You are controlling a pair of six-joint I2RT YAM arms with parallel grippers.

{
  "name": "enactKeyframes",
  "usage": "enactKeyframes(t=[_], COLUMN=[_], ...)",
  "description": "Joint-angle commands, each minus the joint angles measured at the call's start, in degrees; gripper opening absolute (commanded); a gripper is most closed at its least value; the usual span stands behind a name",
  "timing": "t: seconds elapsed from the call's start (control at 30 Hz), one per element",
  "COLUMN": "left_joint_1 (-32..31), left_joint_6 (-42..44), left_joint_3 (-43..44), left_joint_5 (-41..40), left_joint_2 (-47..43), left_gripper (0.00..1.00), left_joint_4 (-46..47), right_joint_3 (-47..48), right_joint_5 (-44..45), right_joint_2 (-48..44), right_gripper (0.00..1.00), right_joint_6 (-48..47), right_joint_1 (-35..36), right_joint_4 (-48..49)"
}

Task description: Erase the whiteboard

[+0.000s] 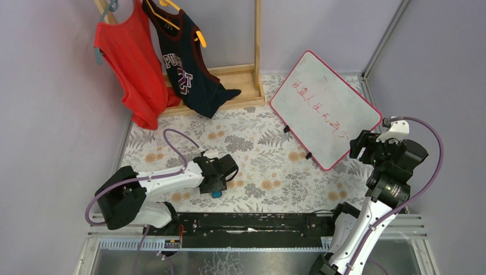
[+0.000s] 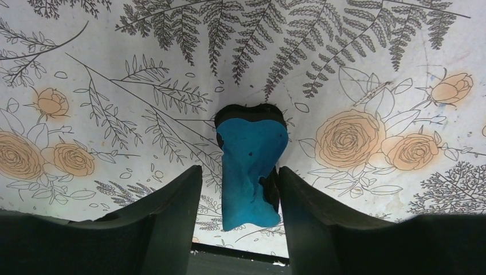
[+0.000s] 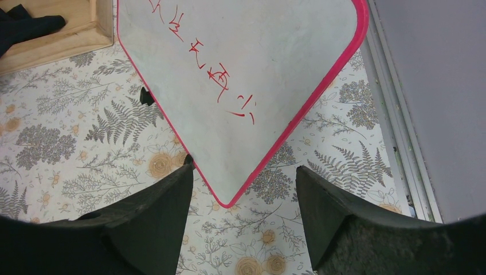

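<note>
Left arm [image 1: 166,180] stretches low, left fingers [image 2: 166,229] parted; right arm [image 1: 367,223] raised, right fingers [image 3: 149,229] spread.

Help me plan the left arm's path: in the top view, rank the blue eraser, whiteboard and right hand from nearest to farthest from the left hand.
1. Blue eraser: at the left hand's fingertips.
2. Whiteboard: up and to the right.
3. Right hand: farther right, by the whiteboard's near corner.

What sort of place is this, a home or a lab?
Probably a robot test booth: plain grey walls enclose a floral-clothed table, two robot arms are bolted at its edge, and a whiteboard and clothes rack look staged.
</note>
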Motion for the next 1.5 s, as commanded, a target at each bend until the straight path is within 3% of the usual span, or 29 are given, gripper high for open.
enactKeyframes(t=[0.0,0.33,0.47,0.67,0.87,1.1,1.23,1.47], left_joint_1=[0.27,0.31,0.29,0.27,0.23,0.31,0.24,0.38], left_joint_6=[0.30,0.98,1.51,2.41,8.24,26.58,38.19,43.43], left_joint_3=[-0.48,-0.16,-0.37,-0.40,1.03,10.16,15.18,21.12], left_joint_5=[-0.22,0.15,0.94,2.10,3.50,1.23,-0.18,-3.08], left_joint_2=[0.09,0.19,0.50,0.14,-2.66,-6.80,-6.38,-2.73], left_gripper=[0.49,0.41,0.28,0.00,0.00,0.00,0.00,0.00], left_joint_4=[1.97,2.24,3.07,4.37,9.61,17.54,21.11,24.52], right_joint_3=[0.72,0.58,0.44,0.39,0.61,2.56,7.08,19.04], right_joint_5=[-0.91,-1.00,-1.01,-1.10,-1.51,-4.66,-6.10,-3.09], right_joint_2=[-0.09,-0.08,-0.08,0.13,0.53,3.58,8.92,16.52], right_gripper=[0.73,0.74,0.74,0.74,0.74,0.73,0.72,0.74], right_joint_6=[0.41,0.43,0.38,0.45,0.32,-0.48,-3.96,-8.35], right_joint_1=[0.35,0.34,0.35,0.35,0.35,0.34,0.33,0.36], right_joint_4=[2.12,2.31,2.38,2.39,2.19,0.06,-3.85,-8.97])
